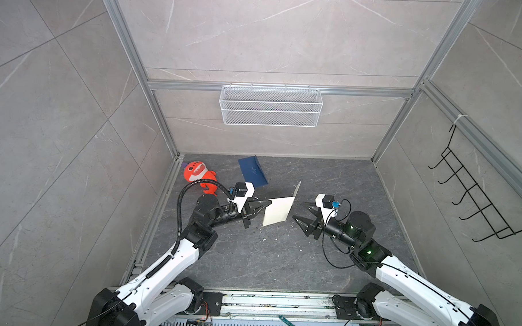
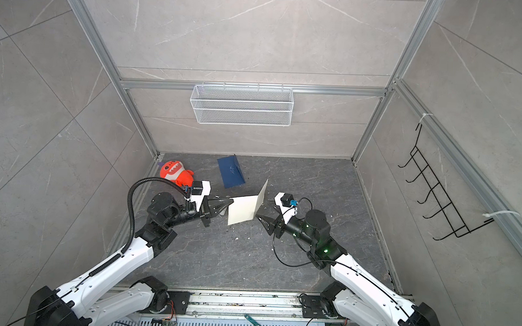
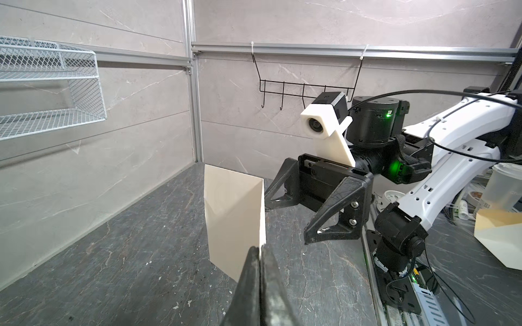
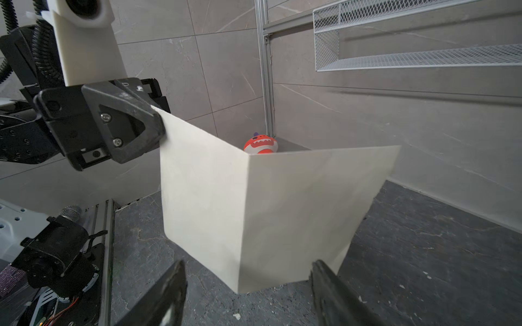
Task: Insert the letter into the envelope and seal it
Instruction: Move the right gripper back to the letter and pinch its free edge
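Nearest the camera head, the dark table (image 1: 250, 259) was bare except for a few pale specks. Above its middle, the left gripper (image 1: 268, 203) was pinched tight on one corner of the letter (image 1: 279, 212), with its jaws pressed together on the paper's edge, as the left wrist view (image 3: 258, 249) showed close up. The letter was a plain cream sheet bent along one crease into a V. One panel faced the left gripper and the other stood up toward the back. I could not tell whether its lower edge touched the table.

Just beside the letter's folded side, the right gripper (image 1: 300, 211) had its jaws spread wide and held nothing. In the right wrist view (image 4: 247, 266) its two fingers (image 4: 175, 282) framed the sheet from in front.

Farther back, the envelope (image 1: 253, 172) lay on the table, well apart from the letter and clear of both grippers. An orange toy (image 1: 196, 173) sat in the back left corner, near the envelope. A white wire basket (image 1: 270, 106) hung on the back wall, and a black hook rack (image 1: 474, 189) hung on the right wall.
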Available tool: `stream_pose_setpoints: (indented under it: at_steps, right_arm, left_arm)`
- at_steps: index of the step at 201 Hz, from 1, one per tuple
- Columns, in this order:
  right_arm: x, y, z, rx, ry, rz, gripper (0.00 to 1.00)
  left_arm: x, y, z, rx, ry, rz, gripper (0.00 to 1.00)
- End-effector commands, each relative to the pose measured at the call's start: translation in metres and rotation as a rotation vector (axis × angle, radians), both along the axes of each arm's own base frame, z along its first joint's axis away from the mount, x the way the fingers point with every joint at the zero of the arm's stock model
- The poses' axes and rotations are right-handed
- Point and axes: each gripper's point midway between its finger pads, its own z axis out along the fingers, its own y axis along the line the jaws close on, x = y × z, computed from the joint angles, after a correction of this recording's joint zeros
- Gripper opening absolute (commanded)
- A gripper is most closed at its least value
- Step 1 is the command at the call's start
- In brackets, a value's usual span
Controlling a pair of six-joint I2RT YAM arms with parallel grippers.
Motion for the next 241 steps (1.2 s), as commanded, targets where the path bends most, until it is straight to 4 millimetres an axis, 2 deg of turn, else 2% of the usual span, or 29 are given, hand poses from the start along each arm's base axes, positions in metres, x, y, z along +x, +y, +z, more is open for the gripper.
stream_pose_setpoints:
  at_steps: [1, 23, 43, 81, 166, 193, 221, 241]
  right_arm:
    - [0.000, 0.010, 0.030, 0.071, -0.058, 0.046, 0.71]
    - [0.002, 0.018, 0.032, 0.069, -0.064, 0.066, 0.71]
    - [0.004, 0.023, 0.036, 0.072, -0.073, 0.080, 0.66]
    - [0.001, 0.033, 0.041, 0.074, -0.082, 0.126, 0.41]
    - [-0.009, 0.034, 0.038, 0.032, -0.098, 0.164, 0.00]
    - [-0.016, 0.032, 0.033, -0.029, -0.106, 0.178, 0.00]
    - [-0.027, 0.028, 0.024, -0.146, -0.109, 0.216, 0.00]
    - [-0.037, 0.022, 0.015, -0.248, -0.107, 0.253, 0.00]
  left_arm:
    - [-0.009, -0.003, 0.013, -0.036, -0.045, -0.046, 0.00]
    - [-0.011, -0.005, 0.012, -0.032, -0.043, -0.070, 0.00]
    - [-0.011, -0.007, 0.010, -0.028, -0.036, -0.080, 0.00]
    - [-0.010, -0.010, 0.008, -0.024, -0.030, -0.089, 0.00]
    - [-0.007, -0.011, 0.002, -0.012, -0.014, -0.075, 0.00]
    - [-0.005, -0.011, -0.002, 0.018, -0.012, -0.065, 0.00]
    - [-0.009, -0.007, -0.005, 0.088, -0.036, -0.055, 0.24]
    - [-0.016, -0.003, -0.002, 0.135, -0.077, -0.055, 0.38]
